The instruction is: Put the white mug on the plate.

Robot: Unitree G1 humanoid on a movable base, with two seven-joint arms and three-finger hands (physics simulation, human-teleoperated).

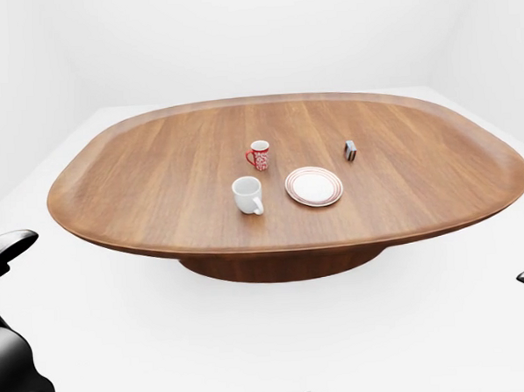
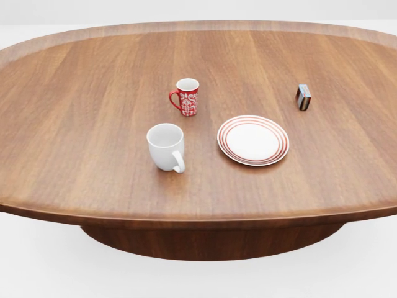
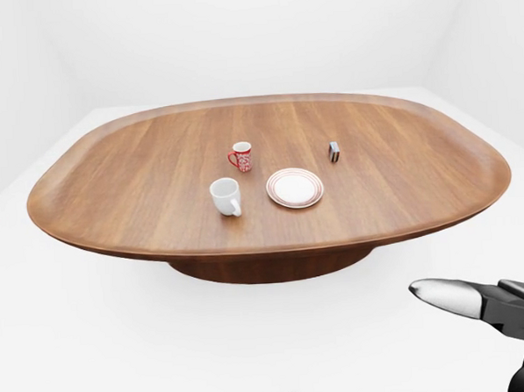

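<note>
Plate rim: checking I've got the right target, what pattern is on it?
Concentric red rings on the white plate, clearest in head view.
</note>
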